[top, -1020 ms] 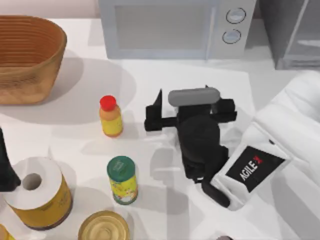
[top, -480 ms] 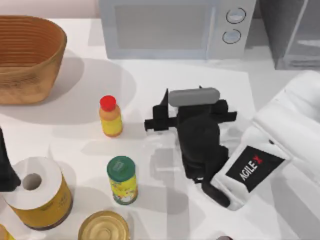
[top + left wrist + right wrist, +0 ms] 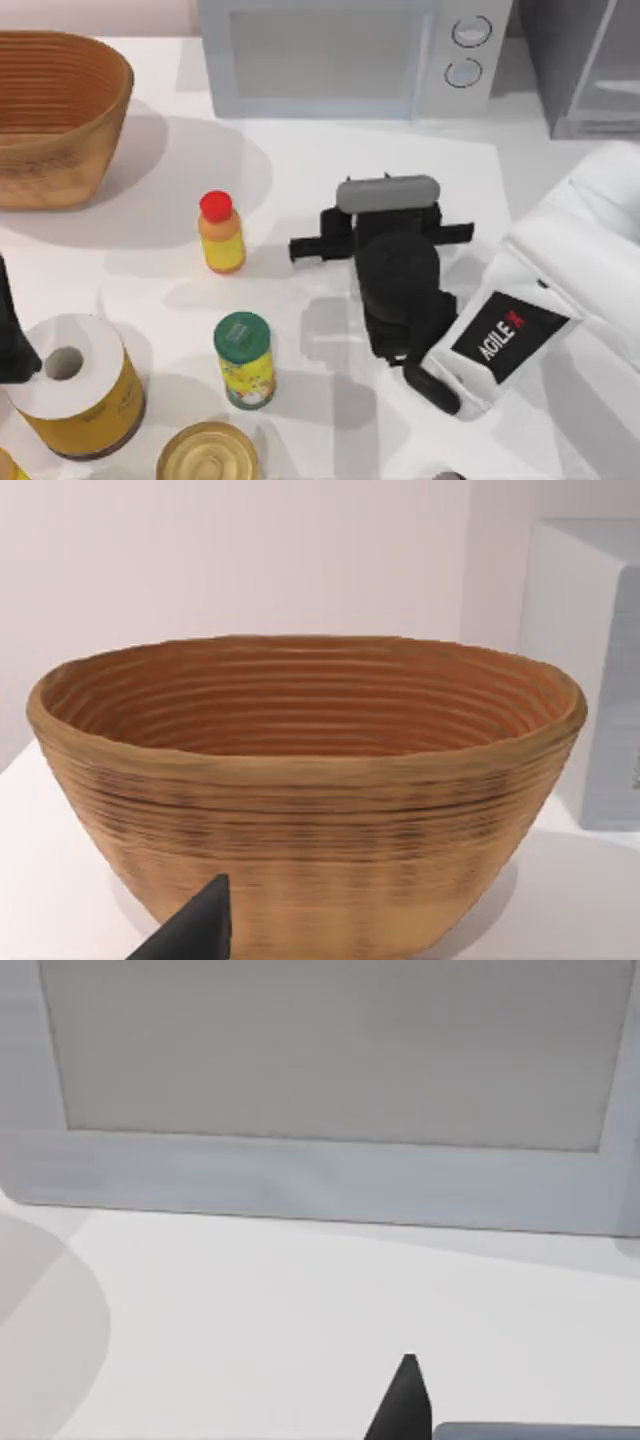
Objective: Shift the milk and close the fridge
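right end effector: hung low over mid-surface, nose toward the microwave door; spread or pressed together, I could not tell.
wrist view: one dark tip over bare white surface, flat pale microwave panel ahead.
milk: I could not place it; nothing blue-and-white lay ahead of me, and it may have sat hidden under my wrist.
fridge: far right corner of the surface, just right of the microwave; dark grey box, glassy door in a light grey frame, apparently ajar.
step: my read was the milk leg, fridge door not yet shut.
next: find and settle the carton, then reach right and push the frame flat.
left end effector: parked at the left edge, facing the ribbed woven basket; state, cannot tell.
nearby: red-capped orange bottle, smooth, well left of me.
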Robot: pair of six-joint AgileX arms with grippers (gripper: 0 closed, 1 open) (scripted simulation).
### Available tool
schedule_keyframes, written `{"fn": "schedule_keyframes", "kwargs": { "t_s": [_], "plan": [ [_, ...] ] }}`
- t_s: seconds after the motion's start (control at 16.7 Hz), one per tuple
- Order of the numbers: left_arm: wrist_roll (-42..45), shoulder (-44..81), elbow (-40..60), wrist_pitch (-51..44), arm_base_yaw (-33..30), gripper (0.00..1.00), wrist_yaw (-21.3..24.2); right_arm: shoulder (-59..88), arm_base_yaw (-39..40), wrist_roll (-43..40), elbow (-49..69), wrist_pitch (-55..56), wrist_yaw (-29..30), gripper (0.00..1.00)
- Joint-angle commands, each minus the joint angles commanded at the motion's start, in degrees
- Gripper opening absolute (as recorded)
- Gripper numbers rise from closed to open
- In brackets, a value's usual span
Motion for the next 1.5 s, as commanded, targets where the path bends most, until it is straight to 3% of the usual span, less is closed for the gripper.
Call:
{"fn": "schedule_keyframes", "kwargs": {
  "t_s": [1.2, 1.5],
  "plan": [
    [0.0, 0.0, 0.0, 0.0, 0.0, 1.0, 0.0, -6.29, 0.0, 0.18, -0.89, -5.27, -0.2, 0.0],
    [0.0, 0.0, 0.0, 0.0, 0.0, 1.0, 0.0, -14.38, -8.62, -1.22, -9.0, -6.12, -8.3, 0.0]
  ]
}}
